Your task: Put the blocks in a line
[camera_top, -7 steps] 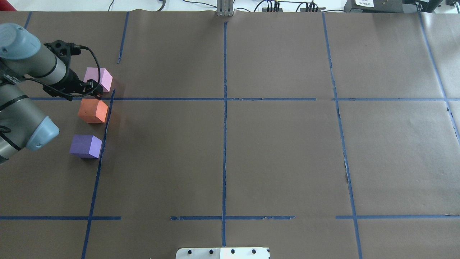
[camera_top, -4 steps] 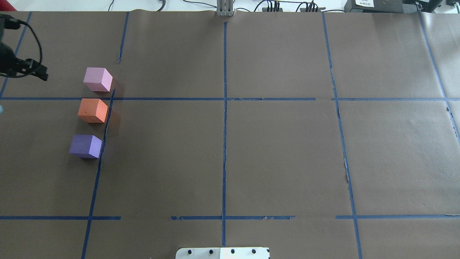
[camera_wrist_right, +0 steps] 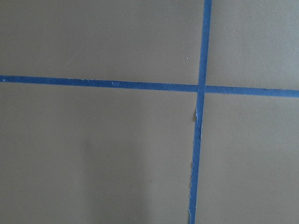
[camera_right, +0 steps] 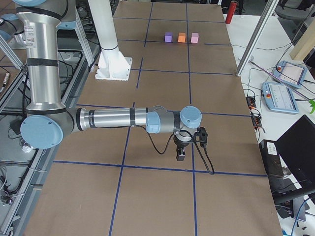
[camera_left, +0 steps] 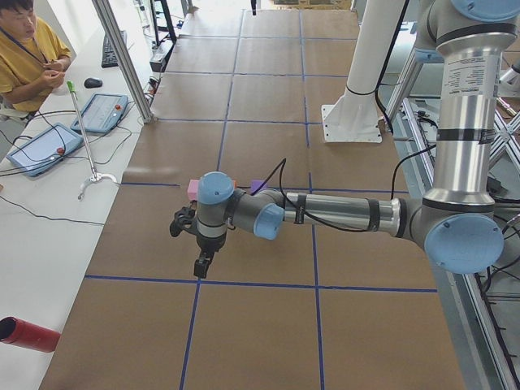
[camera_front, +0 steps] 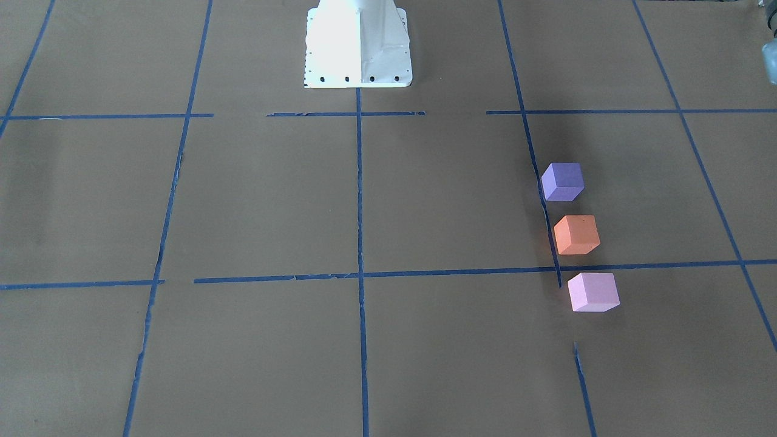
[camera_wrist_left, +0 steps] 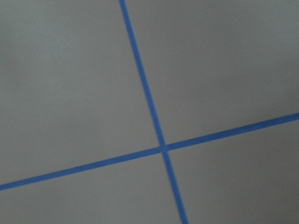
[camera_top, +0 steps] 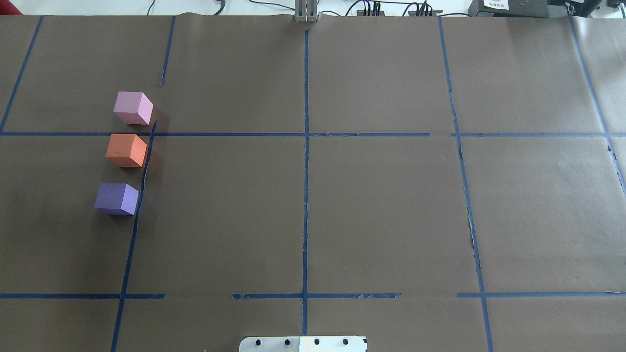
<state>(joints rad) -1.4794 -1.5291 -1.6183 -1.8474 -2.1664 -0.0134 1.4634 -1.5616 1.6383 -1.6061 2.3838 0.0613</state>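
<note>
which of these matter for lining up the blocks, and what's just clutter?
Job:
pink block
orange block
purple block

Lying about:
white robot base
blue tape grid
red cylinder
teach pendant

Far cube (camera_top: 133, 108): beyond the cross tape line (camera_top: 220, 134).
Middle cube (camera_top: 126, 150): between the others — touching neither.
Near cube (camera_top: 116, 198): nearest the robot base (camera_top: 303, 343), on the robot's left.
</note>
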